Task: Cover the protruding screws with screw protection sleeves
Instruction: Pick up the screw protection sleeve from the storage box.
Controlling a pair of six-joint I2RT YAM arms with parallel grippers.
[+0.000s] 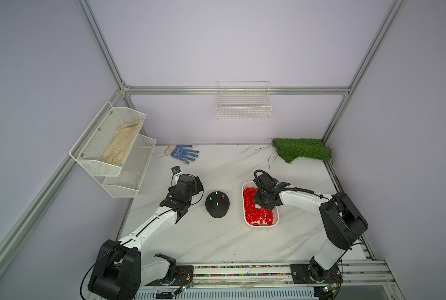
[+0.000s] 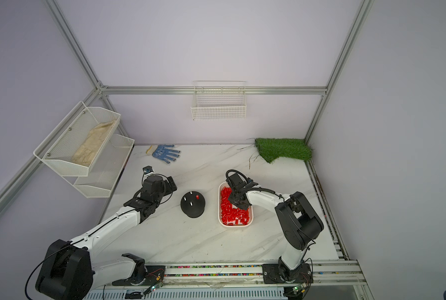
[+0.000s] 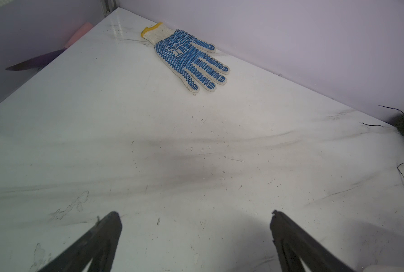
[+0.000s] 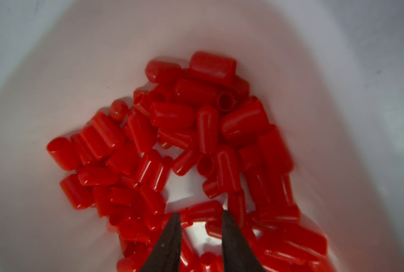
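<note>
**Picking time:** the right claw hangs inside the white tray. Its jaws stand a narrow gap apart, gripping nothing, with the tips down at the heap of red screw protection sleeves.

In both top views the tray stands on the bench near the black domed base. Three of the protruding screws stand bare on that base, and a fourth wears a red cap. The left claw, jaws wide apart and empty, hovers over bare bench on the base's far side.

The pick looks best done by singling out one sleeve lying clear of its neighbours. The jaws should close across its barrel and leave the open mouth free to go down over a stud.

The only print in sight is a blue emblem on the palm of a dotted work glove. Its letters cannot be read.
</note>
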